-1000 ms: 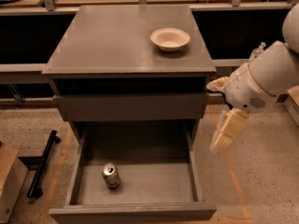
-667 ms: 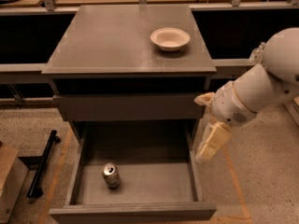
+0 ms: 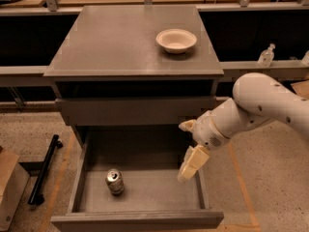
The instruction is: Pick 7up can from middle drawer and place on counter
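Note:
The 7up can (image 3: 115, 181) stands upright on the floor of the open middle drawer (image 3: 137, 220), near its front left. The can has a silver top and a dull greenish side. My gripper (image 3: 192, 158) hangs on the white arm over the drawer's right side, above the floor, well to the right of the can and not touching it. It holds nothing. The grey counter (image 3: 120, 42) is the cabinet's top slab, above the drawers.
A white bowl (image 3: 176, 40) sits on the counter's far right. The upper drawer front (image 3: 135, 111) is closed. A black bar (image 3: 44, 168) and a cardboard box (image 3: 8, 190) lie on the floor at left. A small bottle (image 3: 266, 56) stands at right.
My arm has swung left and down, from beside the cabinet's right edge to over the right part of the open drawer. The can and the bowl have not moved.

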### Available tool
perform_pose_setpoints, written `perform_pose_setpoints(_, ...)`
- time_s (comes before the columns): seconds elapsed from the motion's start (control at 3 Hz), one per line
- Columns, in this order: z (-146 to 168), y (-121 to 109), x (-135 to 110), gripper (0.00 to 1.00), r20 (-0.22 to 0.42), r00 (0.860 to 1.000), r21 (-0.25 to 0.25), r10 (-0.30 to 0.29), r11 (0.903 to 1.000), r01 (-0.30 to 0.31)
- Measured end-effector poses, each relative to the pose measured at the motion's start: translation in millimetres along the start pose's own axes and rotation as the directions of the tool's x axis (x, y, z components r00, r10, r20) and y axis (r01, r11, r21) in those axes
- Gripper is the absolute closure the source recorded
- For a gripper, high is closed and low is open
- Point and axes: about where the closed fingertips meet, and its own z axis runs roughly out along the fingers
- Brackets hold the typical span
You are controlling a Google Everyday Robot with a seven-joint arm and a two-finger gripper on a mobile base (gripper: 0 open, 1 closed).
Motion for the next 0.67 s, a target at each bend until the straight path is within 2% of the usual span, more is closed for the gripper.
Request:
perform_pose_setpoints(0.33, 46.2, -5.4, -2.8, 0.0, 0.07, 0.997, -0.035, 0.036, 0.9988, -0.034)
perform_pose_setpoints(0.67, 51.3, -9.5, -2.1, 0.0, 0.079, 0.996, -0.028, 0.043, 0.9988, -0.041)
